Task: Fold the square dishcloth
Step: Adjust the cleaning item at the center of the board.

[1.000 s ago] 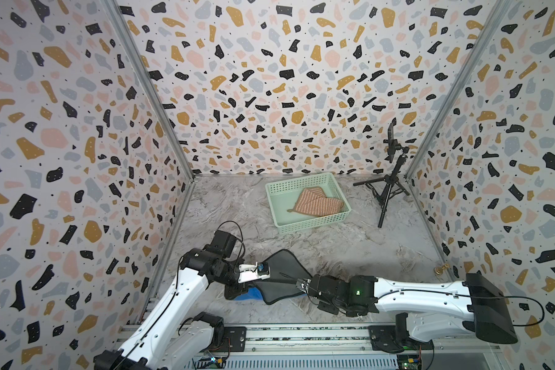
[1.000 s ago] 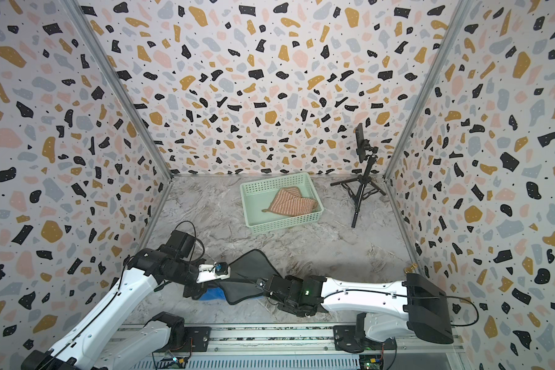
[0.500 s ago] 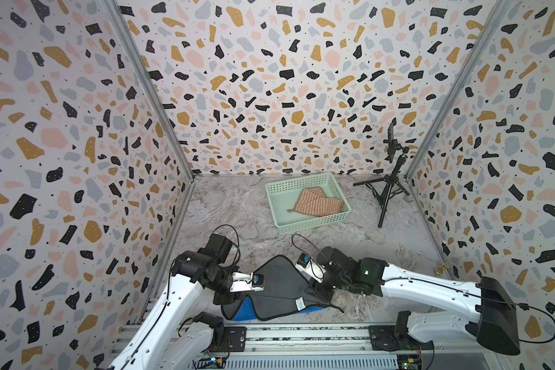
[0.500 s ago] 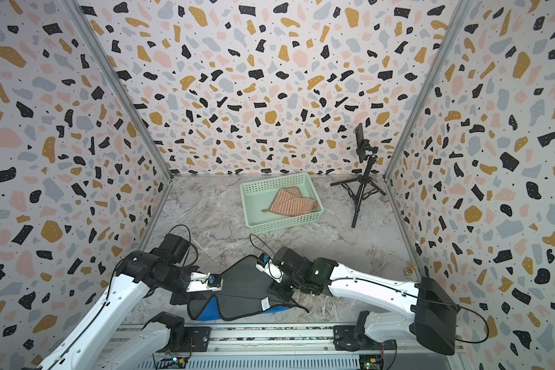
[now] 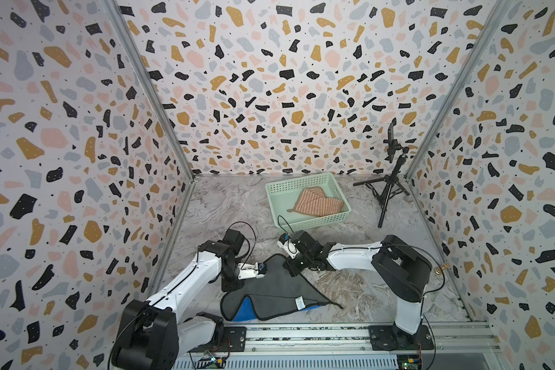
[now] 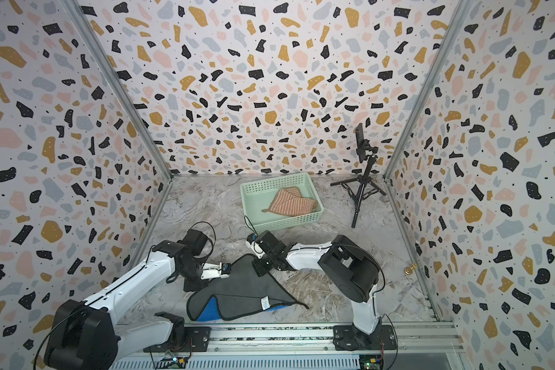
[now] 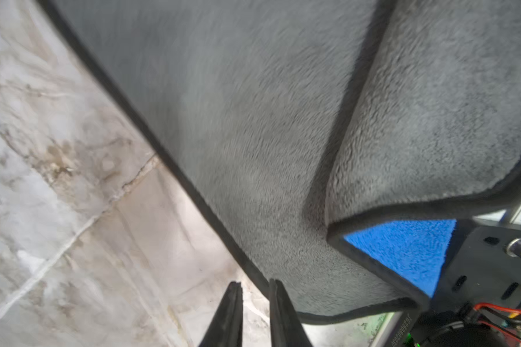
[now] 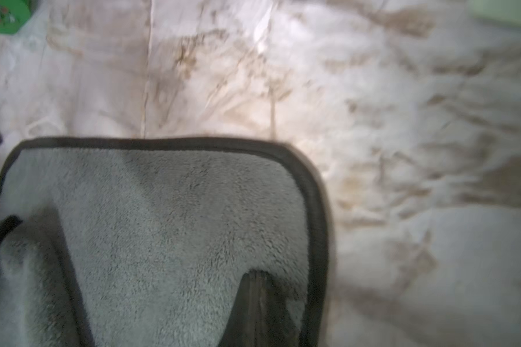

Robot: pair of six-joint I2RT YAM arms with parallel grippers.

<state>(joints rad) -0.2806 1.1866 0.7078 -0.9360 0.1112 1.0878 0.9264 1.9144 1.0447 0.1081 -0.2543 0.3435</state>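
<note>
The cloth (image 5: pixel 269 291) lay half folded at 6 o'clock on the table (image 5: pixel 366 288). The right gripper (image 8: pixel 256 276), closed empty, pinned its 12 o'clock corner, likely setting the fold; the left gripper (image 7: pixel 254 284), slightly parted, held nothing.

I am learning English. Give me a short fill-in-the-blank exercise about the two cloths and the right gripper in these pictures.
1. The dishcloth is grey on top, and its underside is ____.
2. The striped cloth lies inside the green ____.
3. The right gripper is at a corner of the dishcloth, and its jaws are ____.
Missing words: blue; basket; shut.
</note>
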